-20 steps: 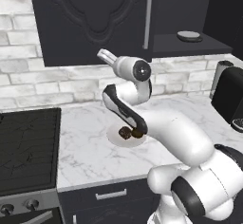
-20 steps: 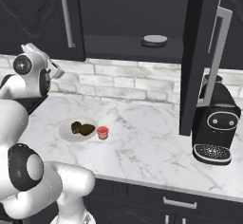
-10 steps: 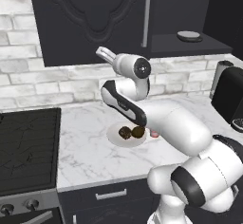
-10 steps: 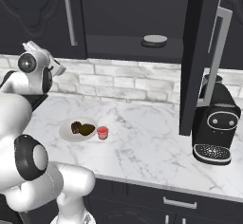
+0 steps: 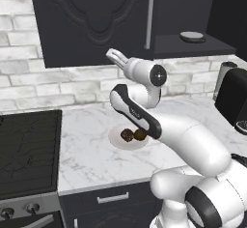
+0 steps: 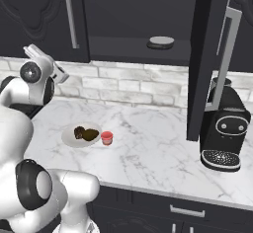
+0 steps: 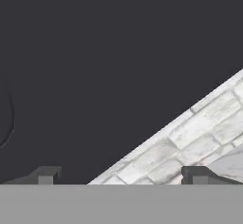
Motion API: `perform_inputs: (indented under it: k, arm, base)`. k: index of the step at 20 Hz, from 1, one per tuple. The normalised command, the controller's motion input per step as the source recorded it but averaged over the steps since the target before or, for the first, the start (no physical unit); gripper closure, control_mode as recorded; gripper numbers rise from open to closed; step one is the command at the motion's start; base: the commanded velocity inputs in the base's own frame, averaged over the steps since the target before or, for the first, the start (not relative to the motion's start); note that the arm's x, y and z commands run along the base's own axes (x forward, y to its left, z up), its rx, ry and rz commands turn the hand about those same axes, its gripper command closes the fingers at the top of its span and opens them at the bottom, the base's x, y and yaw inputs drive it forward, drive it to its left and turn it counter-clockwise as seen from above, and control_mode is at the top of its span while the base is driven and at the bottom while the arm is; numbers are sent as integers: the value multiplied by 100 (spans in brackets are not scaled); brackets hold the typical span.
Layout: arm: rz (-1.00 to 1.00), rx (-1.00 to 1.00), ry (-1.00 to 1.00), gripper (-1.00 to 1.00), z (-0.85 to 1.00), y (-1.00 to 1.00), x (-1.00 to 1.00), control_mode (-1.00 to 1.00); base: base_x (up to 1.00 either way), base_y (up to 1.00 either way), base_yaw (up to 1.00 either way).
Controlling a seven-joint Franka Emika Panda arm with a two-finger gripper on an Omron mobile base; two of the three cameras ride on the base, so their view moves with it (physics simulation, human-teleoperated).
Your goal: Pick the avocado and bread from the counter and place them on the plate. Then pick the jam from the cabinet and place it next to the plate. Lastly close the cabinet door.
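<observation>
Jaws spread, holding nothing; plate (image 6: 69, 139) holds bread (image 6: 79, 132) and avocado (image 6: 91, 135); jam (image 6: 106, 138) just beside it.

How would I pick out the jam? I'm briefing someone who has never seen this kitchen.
Start at the white marble counter and find the round white plate lying on it. The jam stands just beside its rim. It is a tiny red jar, unlike the brown bread and olive avocado on the plate.

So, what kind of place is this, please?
A home kitchen, rendered in simulation. A white marble counter runs along a brick wall under a dark wall cabinet, with a stove at one end and a black coffee machine at the other. A plate holds food.
</observation>
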Motion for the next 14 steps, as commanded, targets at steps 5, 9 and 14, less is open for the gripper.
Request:
perform_inputs:
  k: [5,9,14]
  arm:
    - [0,9,2,-100,20,-22,-61,-100]
    - [0,10,10,-100,28,-24,-70,-100]
    - [0,9,19,-100,27,-30,-72,-100]
  base:
    - [0,0,0]
    - [0,0,0]
    - [0,0,0]
